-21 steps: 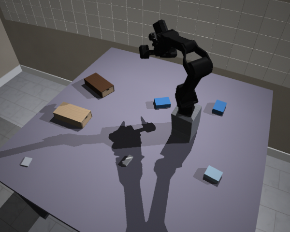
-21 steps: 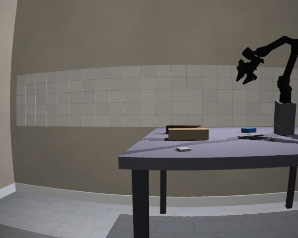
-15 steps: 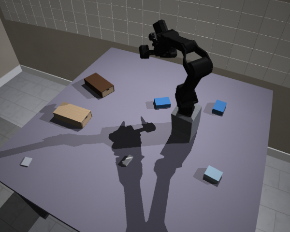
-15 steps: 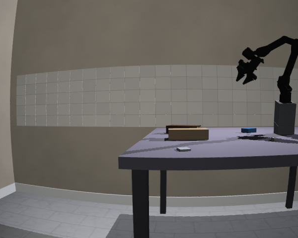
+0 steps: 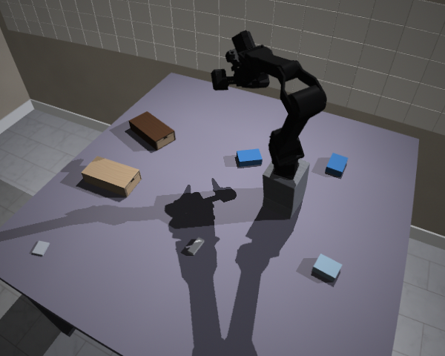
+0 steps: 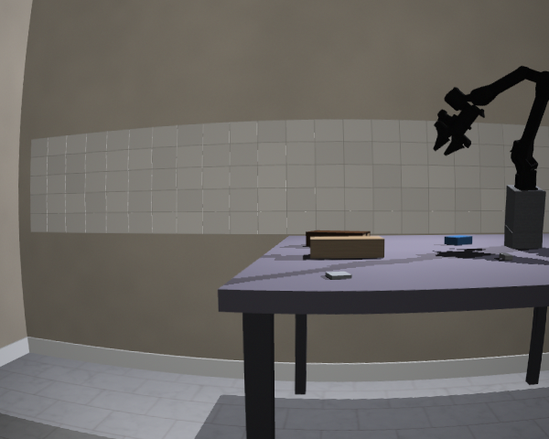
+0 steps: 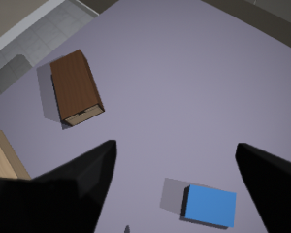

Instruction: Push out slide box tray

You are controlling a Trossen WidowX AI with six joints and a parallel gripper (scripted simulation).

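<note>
The paler slide box (image 5: 110, 176) (image 6: 347, 247) is light tan and lies flat at the table's left side; only its corner shows at the left edge of the wrist view (image 7: 2, 155). Its tray sits flush in the end that faces the arm's base. A dark brown slide box (image 5: 151, 129) (image 6: 337, 232) (image 7: 75, 87) lies behind it. My gripper (image 5: 219, 79) (image 6: 447, 150) (image 7: 177, 149) is open and empty. It hangs high above the table, between the brown box and a blue block (image 5: 249, 156) (image 7: 210, 205), well away from the paler box.
A second blue block (image 5: 337, 164) lies right of the arm's grey pedestal (image 5: 285, 188). A light blue block (image 5: 326, 267) lies at the front right. A small white tile (image 5: 40, 248) (image 6: 338, 274) lies near the front left edge, and a small grey piece (image 5: 193, 245) in the arm's shadow.
</note>
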